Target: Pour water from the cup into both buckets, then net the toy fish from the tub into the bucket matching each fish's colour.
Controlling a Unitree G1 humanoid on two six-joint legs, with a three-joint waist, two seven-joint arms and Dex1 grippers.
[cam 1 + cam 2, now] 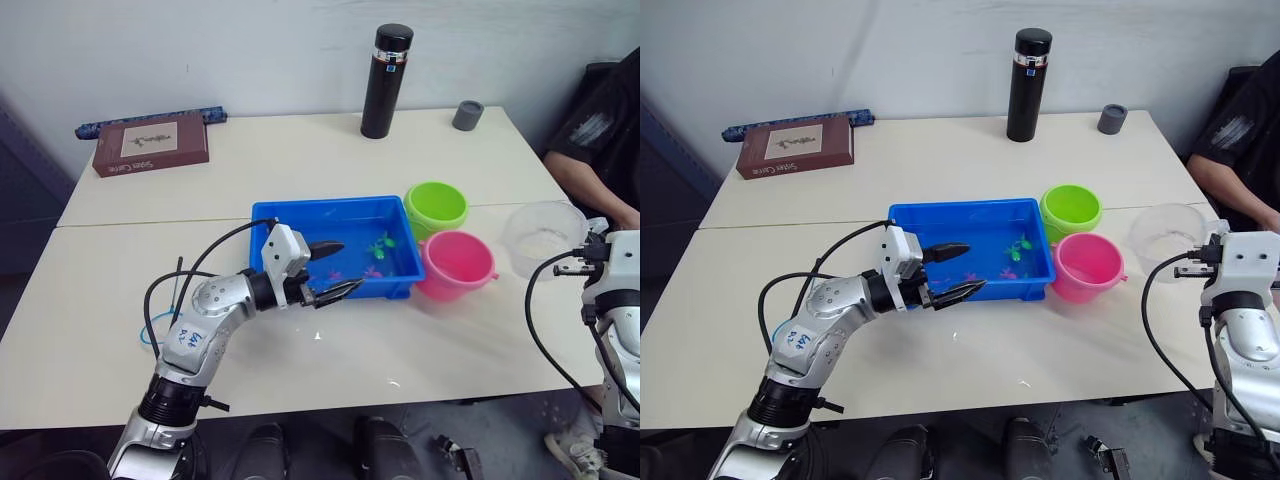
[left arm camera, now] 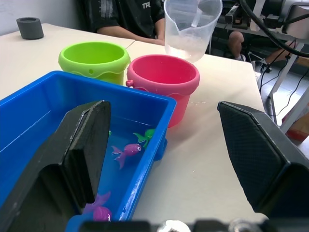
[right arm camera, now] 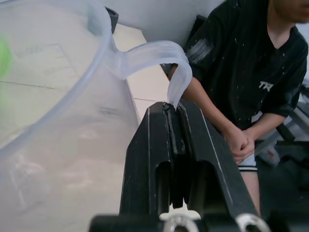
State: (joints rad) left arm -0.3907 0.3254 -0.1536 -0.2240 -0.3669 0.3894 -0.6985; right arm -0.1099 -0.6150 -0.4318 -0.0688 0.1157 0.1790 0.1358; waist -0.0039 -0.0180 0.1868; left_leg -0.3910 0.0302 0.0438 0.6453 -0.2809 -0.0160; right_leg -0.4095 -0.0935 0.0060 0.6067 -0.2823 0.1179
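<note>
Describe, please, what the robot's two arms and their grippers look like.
Both arms are silver-grey metal with black joint rings and looping black cables. The left arm bears handwritten blue markings. Each carries a white wrist block; the left gripper and right gripper have black fingers.

On the desk (image 1: 300,160) a blue tub (image 1: 300,225) holds small green and pink fish (image 1: 380,245). The left gripper (image 1: 333,270) hangs over its near rim, jaws apart. A green bucket (image 1: 436,207) and pink bucket (image 1: 456,265) stand beside the tub; the clear cup (image 1: 542,237) is at the right gripper (image 1: 583,262).
</note>
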